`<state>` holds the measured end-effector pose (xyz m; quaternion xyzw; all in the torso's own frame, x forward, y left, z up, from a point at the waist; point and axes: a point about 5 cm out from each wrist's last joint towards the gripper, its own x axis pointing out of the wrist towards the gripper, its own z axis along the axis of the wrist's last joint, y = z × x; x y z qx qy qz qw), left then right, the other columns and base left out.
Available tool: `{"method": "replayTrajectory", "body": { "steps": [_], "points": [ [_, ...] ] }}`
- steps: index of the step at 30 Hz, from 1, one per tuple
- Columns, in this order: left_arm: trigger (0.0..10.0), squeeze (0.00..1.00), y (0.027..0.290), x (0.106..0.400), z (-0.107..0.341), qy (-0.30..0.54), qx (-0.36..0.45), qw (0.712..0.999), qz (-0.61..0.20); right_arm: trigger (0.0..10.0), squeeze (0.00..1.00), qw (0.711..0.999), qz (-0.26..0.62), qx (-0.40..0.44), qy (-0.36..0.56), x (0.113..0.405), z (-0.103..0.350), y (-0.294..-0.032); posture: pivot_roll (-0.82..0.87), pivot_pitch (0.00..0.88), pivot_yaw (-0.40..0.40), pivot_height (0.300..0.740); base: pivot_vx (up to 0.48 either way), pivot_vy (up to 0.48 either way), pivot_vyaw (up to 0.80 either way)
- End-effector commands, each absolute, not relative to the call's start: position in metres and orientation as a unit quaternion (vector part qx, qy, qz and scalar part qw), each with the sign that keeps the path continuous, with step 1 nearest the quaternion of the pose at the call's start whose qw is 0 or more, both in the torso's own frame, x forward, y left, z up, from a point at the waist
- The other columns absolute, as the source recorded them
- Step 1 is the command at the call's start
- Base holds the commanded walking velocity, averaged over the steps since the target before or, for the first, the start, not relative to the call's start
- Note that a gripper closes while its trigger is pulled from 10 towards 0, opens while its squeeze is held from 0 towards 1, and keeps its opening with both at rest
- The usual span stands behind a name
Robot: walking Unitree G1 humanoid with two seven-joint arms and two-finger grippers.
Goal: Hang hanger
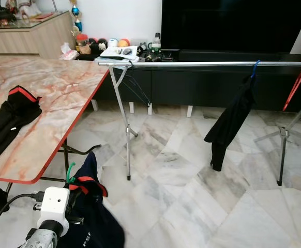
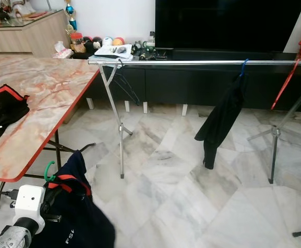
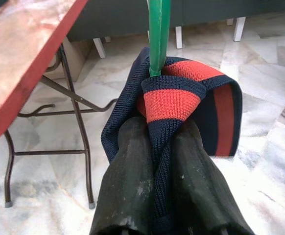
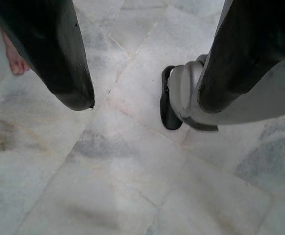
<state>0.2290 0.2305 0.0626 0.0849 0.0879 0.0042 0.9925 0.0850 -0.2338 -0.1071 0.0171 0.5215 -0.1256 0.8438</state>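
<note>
My left gripper (image 3: 162, 147) is shut on the red and navy collar of a navy garment (image 1: 96, 217). A green hanger (image 3: 158, 34) rises out of that collar, and its hook (image 1: 70, 173) shows low down beside the table. The silver clothes rail (image 1: 202, 63) runs across the room ahead, well above and beyond the gripper. On the rail, a black garment (image 1: 230, 124) hangs from a blue hanger (image 1: 255, 67), and a red hanger (image 1: 297, 85) hangs further right. My right gripper (image 4: 142, 98) is open and points down at the marble floor.
A marble-topped table with a red edge (image 1: 52, 93) stands at my left with a black garment (image 1: 11, 119) lying on it. Dark empty hangers (image 1: 135, 85) hang at the rail's left end. The rail's legs (image 1: 124, 129) stand ahead. A person's bare foot (image 4: 15, 61) is nearby.
</note>
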Motion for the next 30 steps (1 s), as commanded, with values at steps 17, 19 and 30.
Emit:
{"method": "replayTrajectory", "body": {
  "steps": [17,19,30],
  "points": [
    [10.0,0.0,0.2242,0.23,0.0703,0.067,0.076,0.995,-0.014,10.0,0.0,0.842,-0.125,0.018,0.524,0.0822,-0.108,-0.2321,0.12,0.0,0.053,0.74,0.0,0.0,0.0],
    [10.0,0.0,0.224,0.2299,0.0702,0.067,0.075,0.995,-0.014,10.0,0.0,0.842,-0.125,0.018,0.524,0.082,-0.1081,-0.2321,0.12,0.0,0.052,0.74,0.0,0.0,0.0],
    [10.0,0.0,0.2258,0.2295,0.0705,0.067,0.076,0.995,-0.012,10.0,0.0,0.842,-0.125,0.017,0.525,0.0814,-0.1081,-0.2327,0.11,0.0,0.05,0.74,-0.132,0.0,0.0]
  ]
}}
